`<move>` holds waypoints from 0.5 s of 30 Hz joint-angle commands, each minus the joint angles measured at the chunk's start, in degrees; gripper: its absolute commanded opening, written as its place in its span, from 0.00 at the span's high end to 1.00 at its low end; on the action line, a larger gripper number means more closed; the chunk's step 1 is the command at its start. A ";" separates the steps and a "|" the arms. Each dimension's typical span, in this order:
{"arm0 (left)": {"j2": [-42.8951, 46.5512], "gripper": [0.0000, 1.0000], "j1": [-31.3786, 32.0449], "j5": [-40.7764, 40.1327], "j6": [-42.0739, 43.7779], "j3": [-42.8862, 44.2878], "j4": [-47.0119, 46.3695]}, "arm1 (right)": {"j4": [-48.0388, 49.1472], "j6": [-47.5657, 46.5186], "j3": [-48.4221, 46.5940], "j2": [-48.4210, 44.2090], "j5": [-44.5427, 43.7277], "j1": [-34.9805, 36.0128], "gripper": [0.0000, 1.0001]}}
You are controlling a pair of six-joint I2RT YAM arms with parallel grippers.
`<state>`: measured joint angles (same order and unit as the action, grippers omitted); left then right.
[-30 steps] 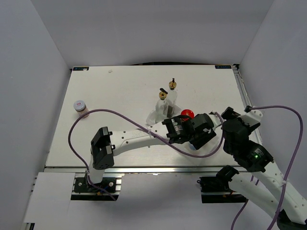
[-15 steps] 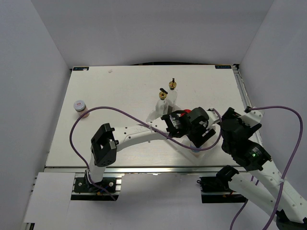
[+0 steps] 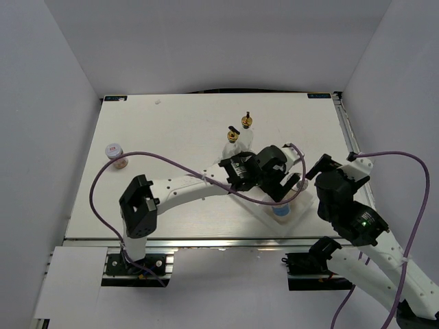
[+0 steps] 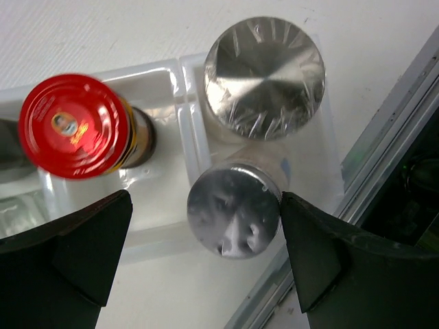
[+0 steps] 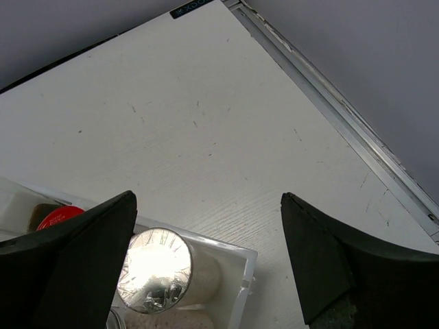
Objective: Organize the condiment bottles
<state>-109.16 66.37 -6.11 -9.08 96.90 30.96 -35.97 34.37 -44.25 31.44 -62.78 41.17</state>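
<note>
Left claw (image 4: 206,205) apart over the blue-labelled bottle (image 4: 234,212): rigid, probably slick glass; you should grip its body below the cap.

White table (image 3: 171,137) — grey walls (image 3: 206,41)

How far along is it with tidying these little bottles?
Done: the red-lidded jar, silver-capped shaker and a second silver-capped bottle stand in the white tray. In hand: nothing; the left fingers are open either side of that bottle. Left: the pale-lidded jar sits alone, far from the tray; whether the two gold-spouted bottles are inside it is unclear.
</note>
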 commanded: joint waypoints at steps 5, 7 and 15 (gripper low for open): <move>11.43 0.02 -0.10 -1.20 -0.32 -3.83 -2.04 | 2.48 0.79 -1.10 2.22 0.12 0.14 0.11; 11.96 0.02 -0.10 -0.22 -0.32 -4.00 -2.57 | 3.27 0.09 -0.84 2.48 0.21 0.23 0.11; 14.32 0.02 -0.10 -8.80 -2.25 -3.56 0.15 | 4.67 -0.97 -0.75 3.89 0.90 -0.65 0.11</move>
<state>-98.98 66.37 -9.15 -9.61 93.25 30.20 -34.74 34.00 -44.25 34.59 -61.43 41.04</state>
